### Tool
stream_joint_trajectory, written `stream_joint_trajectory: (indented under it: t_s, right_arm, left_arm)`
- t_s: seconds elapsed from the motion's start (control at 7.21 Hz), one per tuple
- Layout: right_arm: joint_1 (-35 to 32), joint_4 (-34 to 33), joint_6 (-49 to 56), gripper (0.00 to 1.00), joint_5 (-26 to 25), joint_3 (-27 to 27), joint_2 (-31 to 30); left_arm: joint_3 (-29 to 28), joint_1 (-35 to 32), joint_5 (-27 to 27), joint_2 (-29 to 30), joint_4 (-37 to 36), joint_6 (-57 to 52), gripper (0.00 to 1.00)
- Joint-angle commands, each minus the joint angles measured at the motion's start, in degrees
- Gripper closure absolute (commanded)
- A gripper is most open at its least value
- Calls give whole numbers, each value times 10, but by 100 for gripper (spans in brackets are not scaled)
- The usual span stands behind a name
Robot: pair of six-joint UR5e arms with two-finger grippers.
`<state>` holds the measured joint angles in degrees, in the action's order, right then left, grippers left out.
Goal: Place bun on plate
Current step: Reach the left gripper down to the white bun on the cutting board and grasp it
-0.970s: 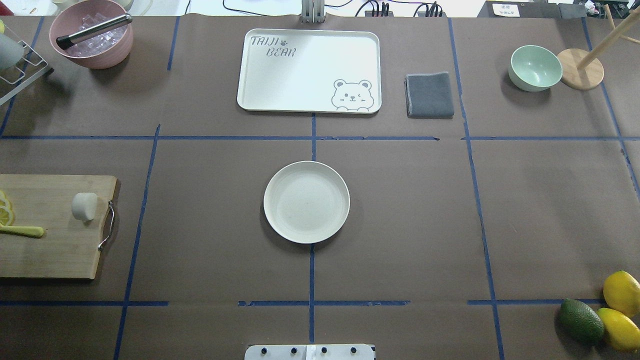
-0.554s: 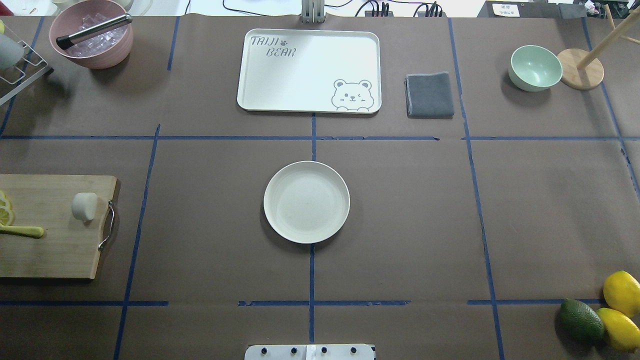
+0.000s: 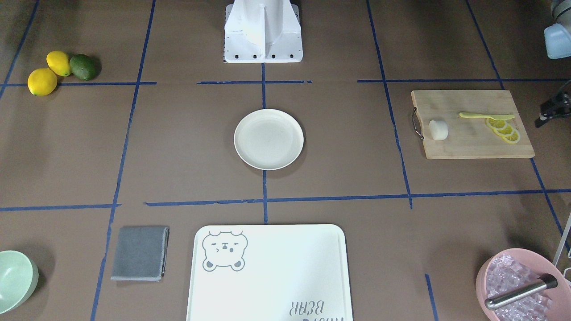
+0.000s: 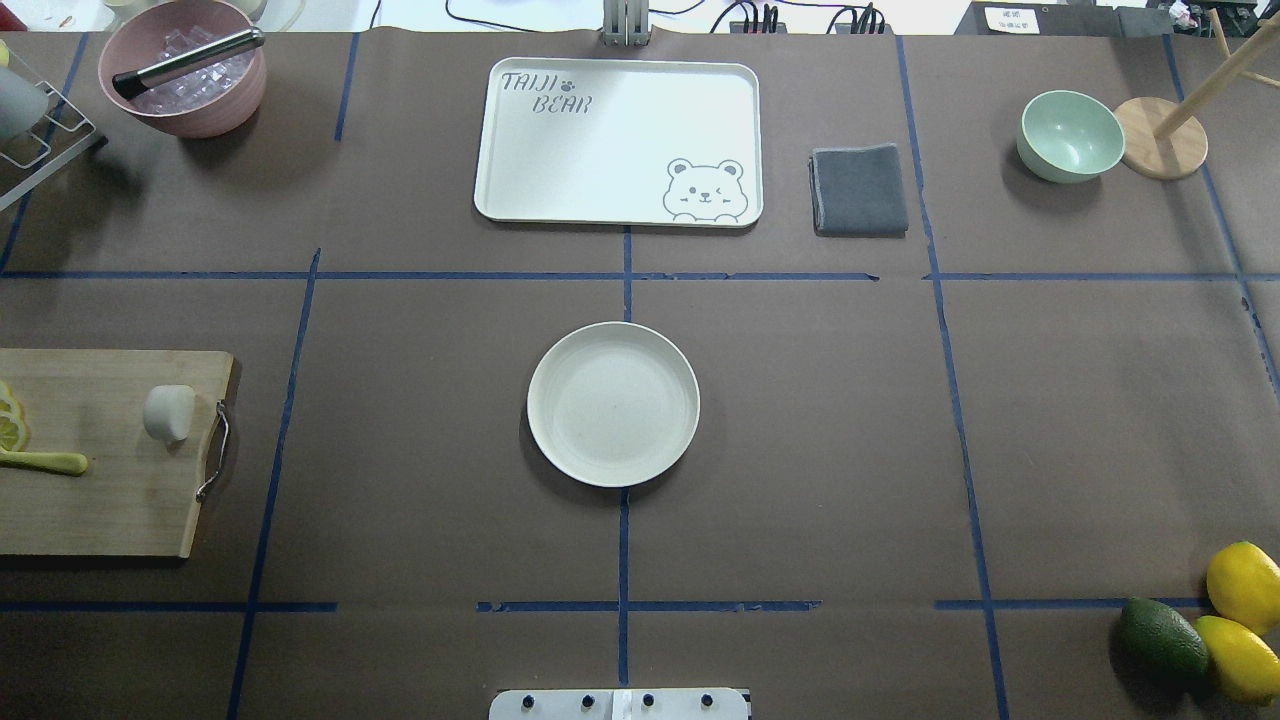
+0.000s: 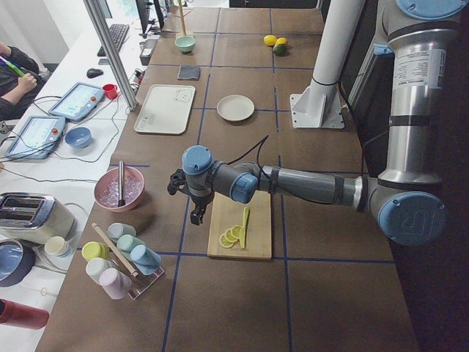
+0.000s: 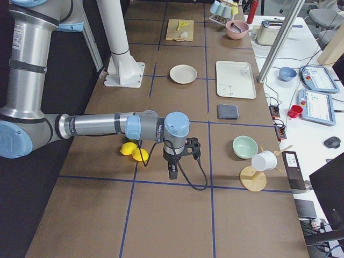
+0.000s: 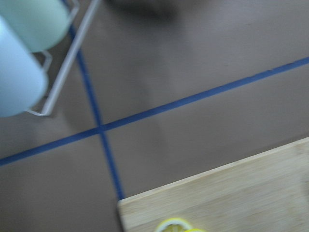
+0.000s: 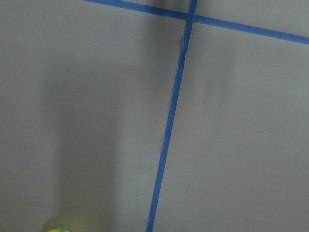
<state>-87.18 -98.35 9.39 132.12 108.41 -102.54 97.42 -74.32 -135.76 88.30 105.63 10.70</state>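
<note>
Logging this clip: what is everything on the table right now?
bun: 1, white, on cutting board by handle
plate: 1, cream, table centre, bare
cutting board: 1, wooden, robot's left
lemon slices: several, yellow, on board
utensil: 1, yellow-green, on board
tray: 1, white, far centre
cloth: 1, grey, beside tray
green bowl: 1, pale, far right
pink bowl: 1, holds ice, far left
lemons: 2, yellow, near right
avocado: 1, green, beside lemons
left pincer: 1, black, beside board's outer end
right pincer: 1, black, near lemons
</note>
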Motion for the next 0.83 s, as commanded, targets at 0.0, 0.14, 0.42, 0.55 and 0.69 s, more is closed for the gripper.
stream_joint_trajectory:
  t_s: [0.0,0.14,0.42,0.55,0.69]
  right_arm:
    - [0,0,-1,0,1,1,0]
    - [0,0,-1,0,2,2,0]
    - [0,0,-1,0,2,2,0]
    - [0,0,-1,0,6,1,0]
    - [0,0,-1,0,6,1,0]
  left_arm:
    - [10,98,36,-9,88,193,0]
    - [10,154,85,-9,138,286,0]
    - [20,215,107,-8,156,363,0]
    - [33,238,124,-8,156,388,0]
    - [35,274,158,-9,155,416,0]
